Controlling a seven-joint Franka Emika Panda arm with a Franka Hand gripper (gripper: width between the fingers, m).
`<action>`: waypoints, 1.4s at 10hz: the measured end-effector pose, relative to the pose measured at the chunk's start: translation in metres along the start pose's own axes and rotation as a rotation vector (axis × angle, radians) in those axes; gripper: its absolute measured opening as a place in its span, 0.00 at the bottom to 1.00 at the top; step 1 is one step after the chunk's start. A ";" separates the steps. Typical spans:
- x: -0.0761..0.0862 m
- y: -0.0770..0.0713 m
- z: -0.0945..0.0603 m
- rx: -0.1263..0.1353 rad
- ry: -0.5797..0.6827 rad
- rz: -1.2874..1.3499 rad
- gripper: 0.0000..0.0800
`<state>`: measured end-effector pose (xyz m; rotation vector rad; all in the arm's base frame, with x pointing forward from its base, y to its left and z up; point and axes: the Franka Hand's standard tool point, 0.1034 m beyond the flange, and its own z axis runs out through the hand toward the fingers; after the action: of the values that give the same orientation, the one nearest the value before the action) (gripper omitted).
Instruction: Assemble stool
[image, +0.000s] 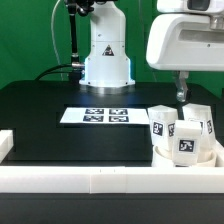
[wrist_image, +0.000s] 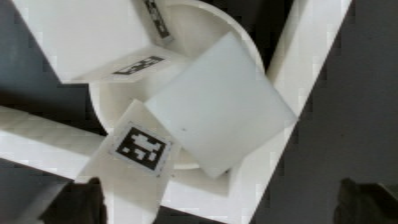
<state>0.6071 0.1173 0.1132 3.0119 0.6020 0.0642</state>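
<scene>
The white round seat (image: 186, 158) lies at the exterior view's front right, in the corner of the rails. Three white blocky legs with black-and-white tags stand on it, one on the exterior view's left (image: 162, 122), one in front (image: 186, 141) and one on the right (image: 201, 125). My gripper (image: 180, 95) hangs just above the legs, touching none. In the wrist view the gripper (wrist_image: 205, 205) is open, its dark fingers (wrist_image: 25, 198) far apart with nothing held. Below it are a tagged leg (wrist_image: 214, 110), a second leg (wrist_image: 89, 40) and the seat's rim (wrist_image: 228, 22).
The marker board (image: 95, 116) lies on the black table in front of the robot base (image: 106, 55). Long white rails run along the front (image: 90, 178) and the exterior view's right edge (image: 217, 150); rails also show in the wrist view (wrist_image: 311, 50).
</scene>
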 end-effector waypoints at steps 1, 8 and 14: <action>0.000 -0.002 0.001 -0.005 -0.002 -0.070 0.81; -0.009 -0.009 0.016 -0.018 0.000 -0.254 0.81; -0.011 -0.007 0.023 -0.018 -0.007 -0.252 0.50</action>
<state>0.5951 0.1182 0.0895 2.8904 0.9674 0.0447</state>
